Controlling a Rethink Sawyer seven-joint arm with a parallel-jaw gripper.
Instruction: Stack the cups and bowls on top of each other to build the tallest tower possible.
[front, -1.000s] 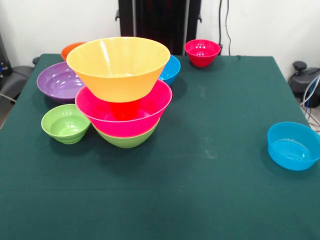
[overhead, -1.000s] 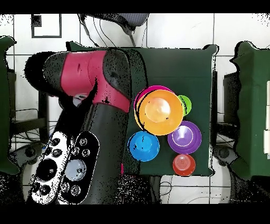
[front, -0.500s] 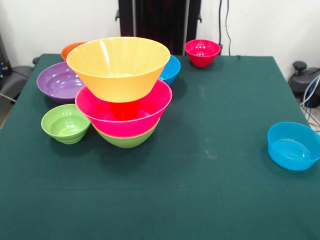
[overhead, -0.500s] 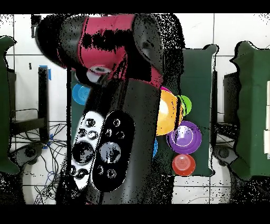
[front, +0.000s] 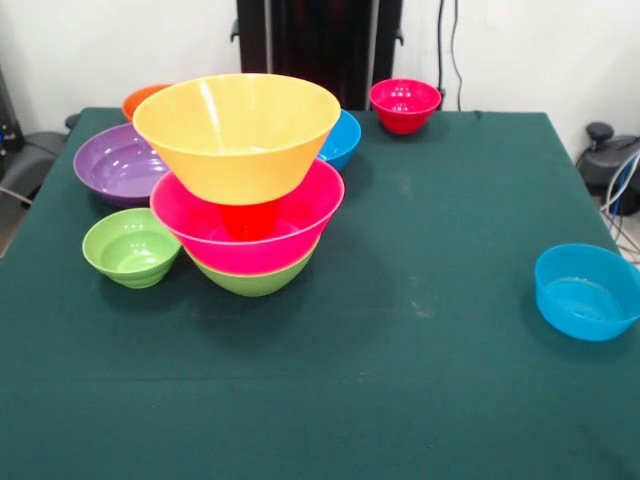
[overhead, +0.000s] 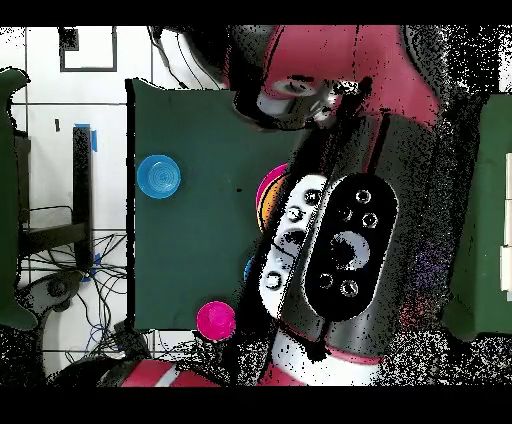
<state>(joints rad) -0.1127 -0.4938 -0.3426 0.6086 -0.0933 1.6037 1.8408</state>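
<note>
The tower stands at the table's left in the front view: a medium green bowl (front: 255, 277) lowest, a large pink bowl (front: 250, 238) in it, the orange cup (front: 247, 218) showing through the pink wall, and a large orange bowl (front: 238, 135) on top. Loose around it are a purple bowl (front: 118, 163), a small green bowl (front: 130, 247), a small orange bowl (front: 143, 98), a blue bowl (front: 343, 138) and a small red bowl (front: 404, 104). Another blue bowl (front: 585, 291) sits far right. The gripper does not show in the front view. In the overhead view the arm (overhead: 340, 230) hides most of the tower; only pink (overhead: 268, 183) and orange (overhead: 266, 205) slivers show.
The green cloth table (front: 420, 380) has a wide bare stretch between the tower and the right blue bowl. In the overhead view that blue bowl (overhead: 158, 176) and the small red bowl (overhead: 216, 320) lie left of the arm. The robot's pedestal (front: 320, 50) stands behind the table.
In the overhead view the arm has swung from the left across to the right and now covers the tower and nearby bowls. No bowl has moved in the front view.
</note>
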